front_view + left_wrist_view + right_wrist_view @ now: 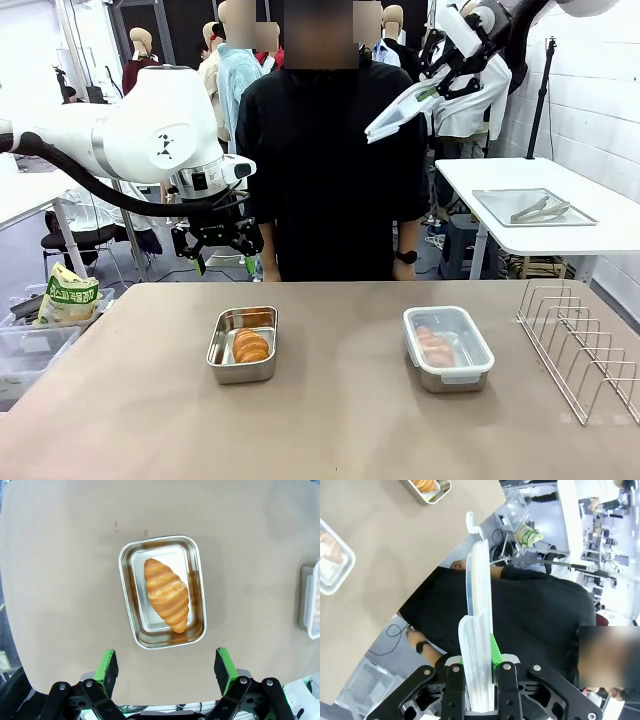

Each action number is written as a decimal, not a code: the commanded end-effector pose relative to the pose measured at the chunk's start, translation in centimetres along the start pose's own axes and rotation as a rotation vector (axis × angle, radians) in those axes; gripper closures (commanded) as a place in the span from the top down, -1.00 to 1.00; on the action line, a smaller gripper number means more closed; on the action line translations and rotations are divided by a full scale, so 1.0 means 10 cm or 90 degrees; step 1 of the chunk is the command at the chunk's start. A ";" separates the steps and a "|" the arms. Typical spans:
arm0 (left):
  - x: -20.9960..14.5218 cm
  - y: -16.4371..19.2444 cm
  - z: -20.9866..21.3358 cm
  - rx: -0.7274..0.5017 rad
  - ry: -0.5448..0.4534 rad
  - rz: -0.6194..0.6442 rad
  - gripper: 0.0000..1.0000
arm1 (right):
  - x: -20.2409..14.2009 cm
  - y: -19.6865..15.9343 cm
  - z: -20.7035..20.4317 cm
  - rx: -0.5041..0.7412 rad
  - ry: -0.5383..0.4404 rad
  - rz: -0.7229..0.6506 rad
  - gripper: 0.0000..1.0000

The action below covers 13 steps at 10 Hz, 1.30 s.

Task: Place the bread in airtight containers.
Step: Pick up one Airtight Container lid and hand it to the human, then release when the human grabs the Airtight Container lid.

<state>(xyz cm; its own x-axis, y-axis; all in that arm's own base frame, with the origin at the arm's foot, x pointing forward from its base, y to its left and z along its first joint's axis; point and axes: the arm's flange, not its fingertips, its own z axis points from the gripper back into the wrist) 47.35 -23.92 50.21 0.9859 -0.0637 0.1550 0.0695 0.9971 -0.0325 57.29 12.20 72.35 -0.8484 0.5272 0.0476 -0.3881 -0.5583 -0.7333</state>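
Hovering high at about ten o'clock over the tan matte surface, the left gripper, fingers spread wide apart, green pads facing each other with nothing between. Directly below in the left wrist view, an open steel container, shallow, rounded at the corners, brushed walls mirroring the brown of the croissant roll lying diagonally inside: glossy, ridged, golden, tapering to a darker tip. Same open box sitting left of centre in the front view, roll tucked within. Over at about four o'clock from it, well apart, the second steel container, capped by a clear plastic lid with rounded corners, pale orange bread blurred through the plastic. Up at one o'clock, high above the surface, the right gripper, fingers clamped together on another clear lid, thin and flat, seen edge-on in the right wrist view with a small tab at its far end. At the right edge, a wire rack of thin metal loops. Behind the surface, a person in a black top.
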 end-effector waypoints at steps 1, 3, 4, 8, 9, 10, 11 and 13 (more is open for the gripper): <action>0.00 0.01 0.02 0.008 -0.004 0.002 1.00 | -0.01 0.18 -0.12 0.003 0.007 0.038 -1.00; 0.00 0.01 0.02 0.008 -0.004 0.002 1.00 | 0.00 0.00 0.00 0.000 0.000 0.000 -1.00; 0.00 0.01 0.02 0.008 -0.004 0.002 1.00 | 0.00 0.00 0.00 0.000 0.000 0.000 -1.00; 0.00 0.01 0.02 0.008 -0.004 0.002 1.00 | 0.00 0.00 0.00 0.000 0.000 0.000 -1.00; 0.00 0.01 0.02 0.008 -0.004 0.002 1.00 | 0.00 0.00 0.00 0.000 0.000 0.000 -1.00; 0.00 0.01 0.02 0.008 -0.004 0.002 1.00 | 0.00 0.00 0.00 0.000 0.000 0.000 -1.00; 0.00 0.01 0.02 0.008 -0.004 0.002 1.00 | 0.00 0.00 0.00 0.000 0.000 0.000 -1.00; 0.00 0.01 0.02 0.008 -0.004 0.002 1.00 | 0.00 0.00 0.00 0.000 0.000 0.000 -1.00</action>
<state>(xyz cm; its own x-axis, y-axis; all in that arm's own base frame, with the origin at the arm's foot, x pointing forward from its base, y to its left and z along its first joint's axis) 47.35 -23.92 50.21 0.9859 -0.0637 0.1550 0.0695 0.9971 -0.0325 57.40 12.11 72.07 -0.8532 0.5202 0.0385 -0.3782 -0.5661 -0.7325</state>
